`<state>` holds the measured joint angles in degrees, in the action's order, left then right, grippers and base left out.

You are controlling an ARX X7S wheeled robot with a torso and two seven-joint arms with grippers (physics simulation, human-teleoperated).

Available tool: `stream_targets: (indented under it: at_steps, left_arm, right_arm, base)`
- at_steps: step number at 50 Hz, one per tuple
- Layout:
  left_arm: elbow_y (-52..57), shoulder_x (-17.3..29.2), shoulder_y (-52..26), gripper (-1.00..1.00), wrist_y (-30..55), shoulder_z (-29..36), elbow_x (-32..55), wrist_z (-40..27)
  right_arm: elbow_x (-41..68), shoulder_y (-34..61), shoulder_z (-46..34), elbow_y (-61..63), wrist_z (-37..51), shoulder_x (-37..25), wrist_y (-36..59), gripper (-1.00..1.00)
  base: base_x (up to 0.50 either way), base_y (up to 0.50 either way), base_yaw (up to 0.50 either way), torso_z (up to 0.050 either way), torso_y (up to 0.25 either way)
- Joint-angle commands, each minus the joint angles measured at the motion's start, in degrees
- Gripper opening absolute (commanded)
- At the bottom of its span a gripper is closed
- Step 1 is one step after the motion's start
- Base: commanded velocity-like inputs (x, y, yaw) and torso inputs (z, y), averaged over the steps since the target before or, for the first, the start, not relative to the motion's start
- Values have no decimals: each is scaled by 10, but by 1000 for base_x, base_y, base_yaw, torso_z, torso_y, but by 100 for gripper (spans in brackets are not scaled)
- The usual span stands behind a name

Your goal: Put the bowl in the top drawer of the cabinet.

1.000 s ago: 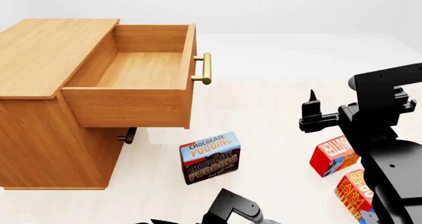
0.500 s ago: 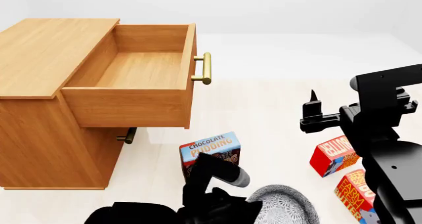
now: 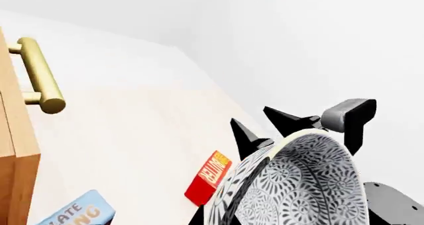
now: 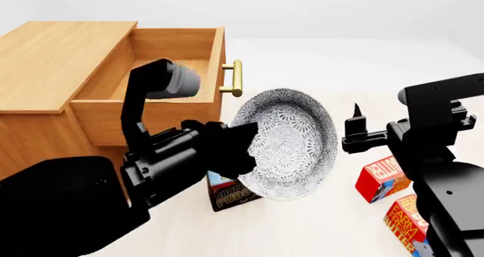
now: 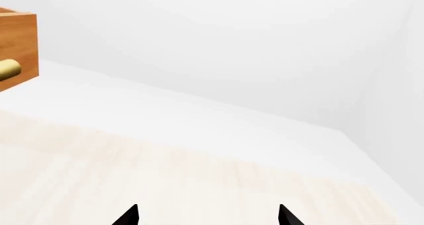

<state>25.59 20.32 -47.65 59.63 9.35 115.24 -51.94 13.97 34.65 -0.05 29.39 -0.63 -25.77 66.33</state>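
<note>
Fingers of the left gripper (image 4: pixel 240 146) pinch the tilted speckled white bowl (image 4: pixel 291 143) beside the pulled-out light-brown wooden top drawer (image 4: pixel 155 78); right gripper (image 5: pixel 207 216) fingers are spread.

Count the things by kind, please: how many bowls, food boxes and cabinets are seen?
Bowls: 1, the bowl in the left gripper.
Food boxes: 3, pudding box, two red boxes.
Cabinets: 1, the cabinet.
Total: 5.

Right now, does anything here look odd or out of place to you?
Mostly the bowl: the left gripper holds it in the air tipped on edge, inside facing the camera, beside the open, empty top drawer. Food boxes lie scattered on the floor.
</note>
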Motion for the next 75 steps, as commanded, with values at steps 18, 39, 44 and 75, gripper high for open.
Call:
stream_targets:
  at_steps: [18,39,44,75]
  left_arm:
    - [-217,45,-271,-100,-44,-3,-9,-41]
    - [-404,20,-313,-100,-120,17,-161,6]
    - [-443,18,-315,-100,-144,24,-193,3]
    - [-623,-29,-329,-100,-233,64,-298,22]
  right_arm:
    - [6,-42,-2,5,-1,6,-27,100]
    - [7,-54,0,-1,0,3,-38,100]
    - [7,-57,2,-4,1,2,-42,100]
    - [5,-71,5,-16,5,-2,-61,100]
  base:
    - [0,0,0,0,0]
    - [0,0,0,0,0]
    - [0,0,0,0,0]
    - [0,0,0,0,0]
